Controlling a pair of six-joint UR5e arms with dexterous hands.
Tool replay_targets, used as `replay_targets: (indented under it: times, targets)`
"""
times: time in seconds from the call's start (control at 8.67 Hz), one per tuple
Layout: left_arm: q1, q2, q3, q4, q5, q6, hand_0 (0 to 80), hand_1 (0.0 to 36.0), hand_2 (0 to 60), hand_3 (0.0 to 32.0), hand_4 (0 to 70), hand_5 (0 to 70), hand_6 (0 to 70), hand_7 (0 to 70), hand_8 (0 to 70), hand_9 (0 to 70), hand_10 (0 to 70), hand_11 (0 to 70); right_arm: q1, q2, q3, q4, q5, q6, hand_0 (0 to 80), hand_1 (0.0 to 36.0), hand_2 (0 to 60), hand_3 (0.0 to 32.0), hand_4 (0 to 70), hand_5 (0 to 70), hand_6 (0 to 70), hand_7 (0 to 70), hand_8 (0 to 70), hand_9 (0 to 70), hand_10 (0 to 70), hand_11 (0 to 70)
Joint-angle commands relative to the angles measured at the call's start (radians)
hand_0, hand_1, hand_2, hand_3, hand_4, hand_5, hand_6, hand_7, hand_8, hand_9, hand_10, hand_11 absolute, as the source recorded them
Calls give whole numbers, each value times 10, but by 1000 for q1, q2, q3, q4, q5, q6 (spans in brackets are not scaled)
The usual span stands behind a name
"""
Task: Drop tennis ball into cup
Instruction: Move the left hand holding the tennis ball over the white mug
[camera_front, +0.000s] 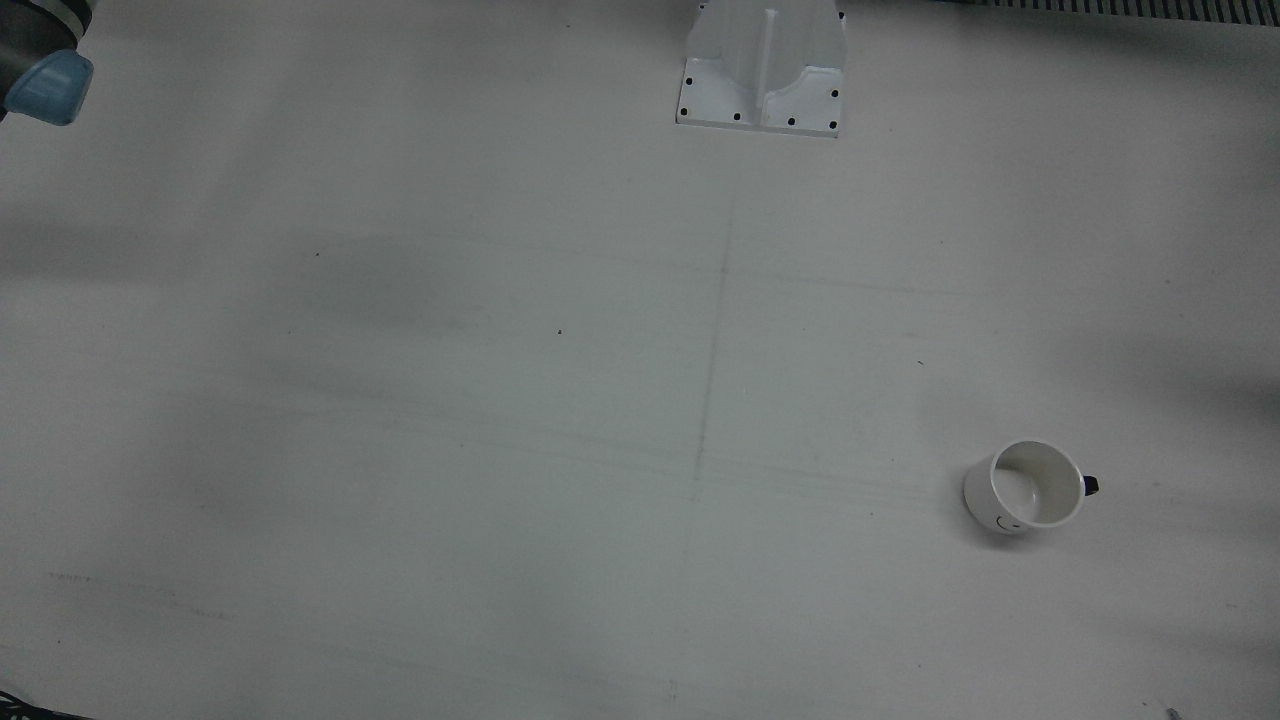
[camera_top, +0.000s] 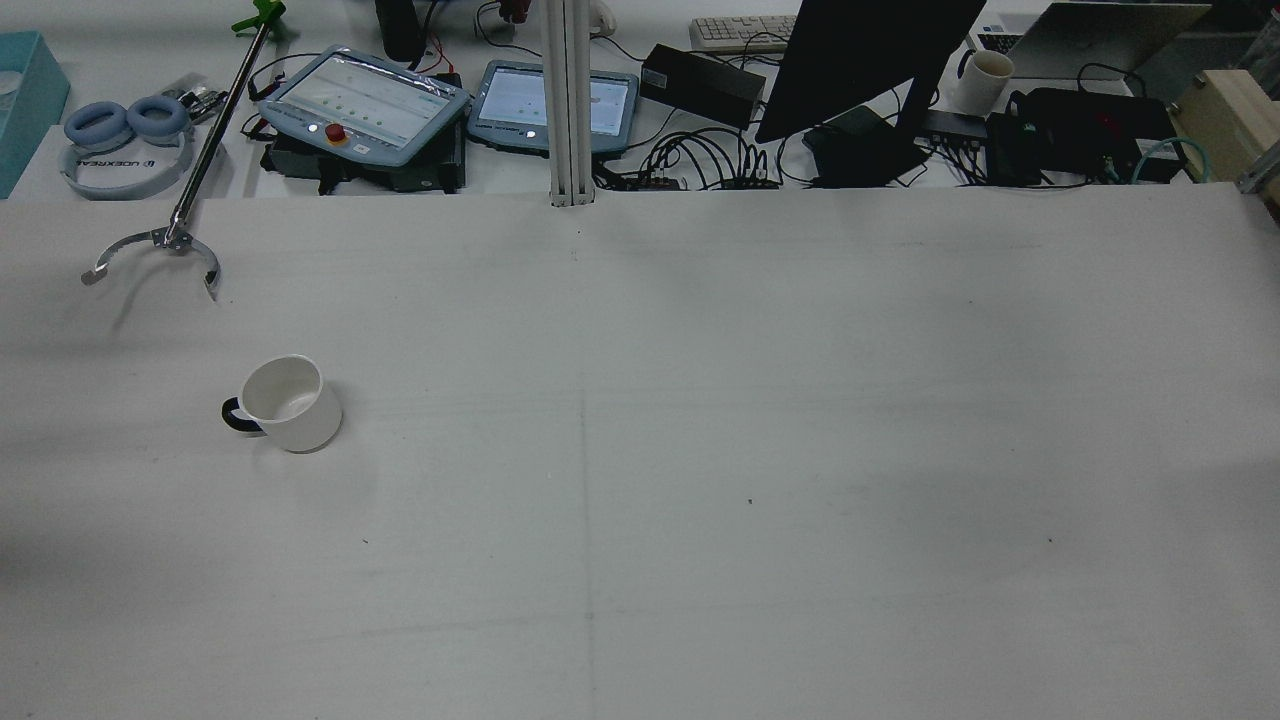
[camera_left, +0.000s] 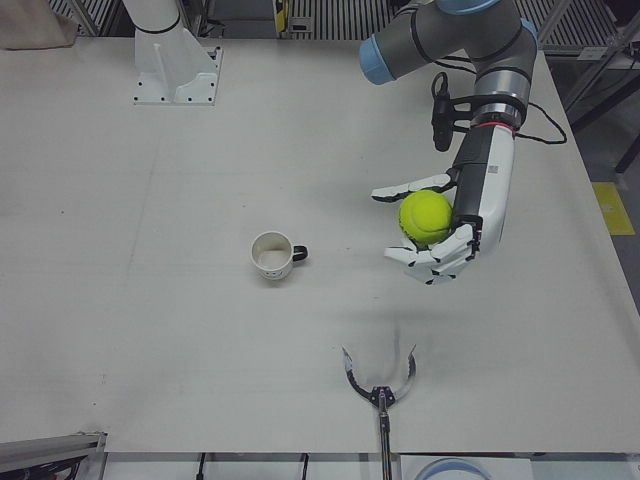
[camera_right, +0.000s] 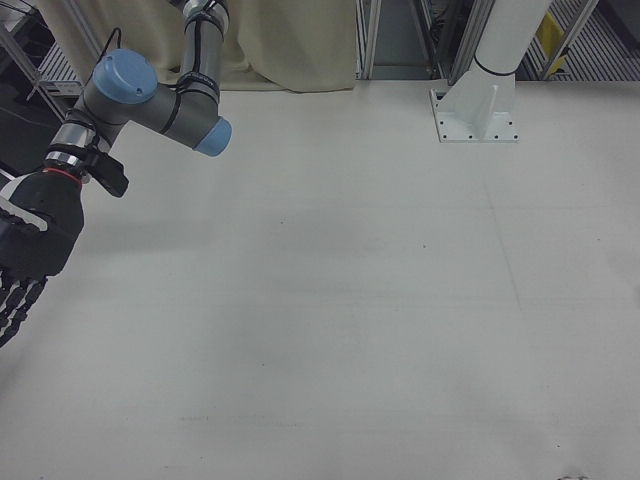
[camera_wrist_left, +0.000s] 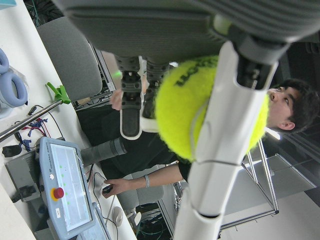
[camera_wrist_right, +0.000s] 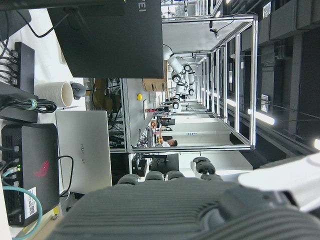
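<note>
A: Where was the tennis ball (camera_left: 425, 216) when you paused?

B: In your left hand (camera_left: 440, 228). The fingers (camera_left: 432, 262) were curled round it from above and below, palm turned sideways, and the ball sat in the air above the table (camera_left: 200, 330), not touching it. The left hand view showed the same: yellow ball (camera_wrist_left: 200, 112) pressed between the pale fingers (camera_wrist_left: 225, 135).

A: And the cup (camera_left: 271, 254)?

B: Upright on the table, mouth open, dark handle pointing toward the ball side in the left-front view. Hand and cup were well apart, w/ bare table between. In the rear view the cup (camera_top: 287, 402) stood on the left half, handle to that view's left; the front view had it (camera_front: 1028, 486) near the lower right.

A: Your right hand (camera_right: 28, 255)?

B: At the left edge of the right-front view, dark, fingers pointing level & held loosely apart, nothing in it, hanging over the table edge.

A: Anything else nearby?

B: A reacher tool (camera_left: 379, 382) lay at the near edge, claw spread open, just below the ball hand in the left-front view.
</note>
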Motion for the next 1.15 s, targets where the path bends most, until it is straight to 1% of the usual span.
replay_targets:
  times: [0.0,0.12,0.23,0.35,0.46,0.58,0.69,0.81,0.92,1.04]
  targets:
    - [125,-68,-11,8,58,-1,800,360,0,0,446,238,674,700,476,659,241,385,0,0,0,0,0,1,0,0,0,0,0,0,0,0,0,0,0,0]
    - [203,-99,-11,19,60,0,800,360,0,0,449,205,539,700,447,651,227,364,0,0,-2,0,0,1,0,0,0,0,0,0,0,0,0,0,0,0]
    - [283,-121,-9,39,56,0,800,359,0,0,432,224,624,700,461,650,227,362,0,0,-2,0,0,1,0,0,0,0,0,0,0,0,0,0,0,0]
    - [352,-122,-3,40,50,2,800,360,0,0,428,206,573,700,453,651,227,362,0,0,-2,0,0,1,0,0,0,0,0,0,0,0,0,0,0,0]
    - [380,-122,-2,40,48,9,800,359,0,0,426,210,612,700,457,649,225,358,0,0,-2,0,0,1,0,0,0,0,0,0,0,0,0,0,0,0]
    - [408,-119,9,40,47,12,800,346,1,0,415,196,528,700,440,646,225,356,0,0,-2,0,0,1,0,0,0,0,0,0,0,0,0,0,0,0]
    - [422,-118,18,36,45,15,800,322,1,0,400,214,649,700,459,643,226,355,0,0,-2,0,0,1,0,0,0,0,0,0,0,0,0,0,0,0]
    - [422,-116,23,33,45,15,800,321,0,0,393,196,595,700,446,639,221,347,0,0,-2,0,0,1,0,0,0,0,0,0,0,0,0,0,0,0]
    - [422,-113,21,31,45,15,800,307,4,0,387,210,678,700,453,629,179,285,0,0,-2,0,0,1,0,0,0,0,0,0,0,0,0,0,0,0]
    - [422,-109,21,31,45,17,800,309,0,0,385,144,399,700,398,623,102,172,0,0,-2,0,0,1,0,0,0,0,0,0,0,0,0,0,0,0]
